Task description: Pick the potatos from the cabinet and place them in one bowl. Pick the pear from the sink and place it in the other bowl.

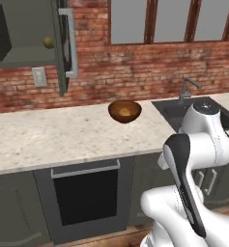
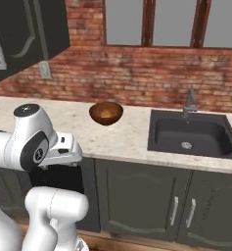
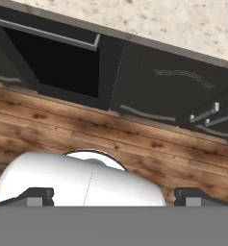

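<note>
A deep brown bowl (image 1: pixel 124 111) is sitting on the pale speckled counter (image 1: pixel 53 132), just right of centre in the left base view, and something golden-tan (probably a potato, though too small to be sure) is lying inside it. In the upper left of that view, the dark grey wall cabinet (image 1: pixel 24 34) is standing open, its door (image 1: pixel 66 43) swung out edge-on with a long silver handle, and one small olive-brown potato (image 1: pixel 48 42) is resting on the shelf inside, near the door. At the right of the right base view, the black sink (image 2: pixel 191 133) is lying sunk into the counter, showing its silver drain and, behind it, a grey faucet (image 2: pixel 190 102).

In the hand view, the gripper (image 3: pixel 113 196) is pointing down at the wooden floor (image 3: pixel 48 129) and the dark lower cupboards (image 3: pixel 168 91), its two finger tips (image 3: pixel 36 196) sitting far apart at the bottom corners, spread wide and gripping nothing.

The white arm (image 1: pixel 198 159) is folding up in front of the lower cupboards, partly covering the sink in the left base view. A red brick wall (image 2: pixel 137 68) with windows is running behind the counter.
</note>
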You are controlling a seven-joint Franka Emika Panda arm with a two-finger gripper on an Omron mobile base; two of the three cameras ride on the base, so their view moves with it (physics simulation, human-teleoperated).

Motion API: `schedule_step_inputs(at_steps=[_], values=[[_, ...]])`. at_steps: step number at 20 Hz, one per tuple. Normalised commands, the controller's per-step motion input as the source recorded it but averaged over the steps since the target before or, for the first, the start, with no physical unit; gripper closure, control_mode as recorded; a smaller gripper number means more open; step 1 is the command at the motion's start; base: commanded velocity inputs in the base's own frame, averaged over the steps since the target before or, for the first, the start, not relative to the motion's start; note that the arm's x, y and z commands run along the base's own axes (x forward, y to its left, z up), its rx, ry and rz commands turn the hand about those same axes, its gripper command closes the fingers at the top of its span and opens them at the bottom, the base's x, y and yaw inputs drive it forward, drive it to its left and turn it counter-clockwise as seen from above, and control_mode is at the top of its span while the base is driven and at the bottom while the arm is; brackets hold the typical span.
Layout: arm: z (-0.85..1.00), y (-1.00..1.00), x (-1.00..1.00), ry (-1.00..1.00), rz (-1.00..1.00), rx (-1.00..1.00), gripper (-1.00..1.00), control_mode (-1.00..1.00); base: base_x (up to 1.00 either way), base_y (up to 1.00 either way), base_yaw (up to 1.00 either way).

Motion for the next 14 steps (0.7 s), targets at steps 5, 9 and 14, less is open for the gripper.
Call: schedule_step_inputs(at_steps=[5,9,14], values=[[0.0,0.0,0.0,0.0,0.0,0.0,-1.0,1.0,-0.29,0.99,-0.12],[0.0,0.0,0.0,0.0,0.0,0.0,-1.0,1.0,-0.38,0.96,-0.13],[0.0,0.0,0.0,0.0,0.0,0.0,-1.0,1.0,-0.39,0.99,-0.12]])
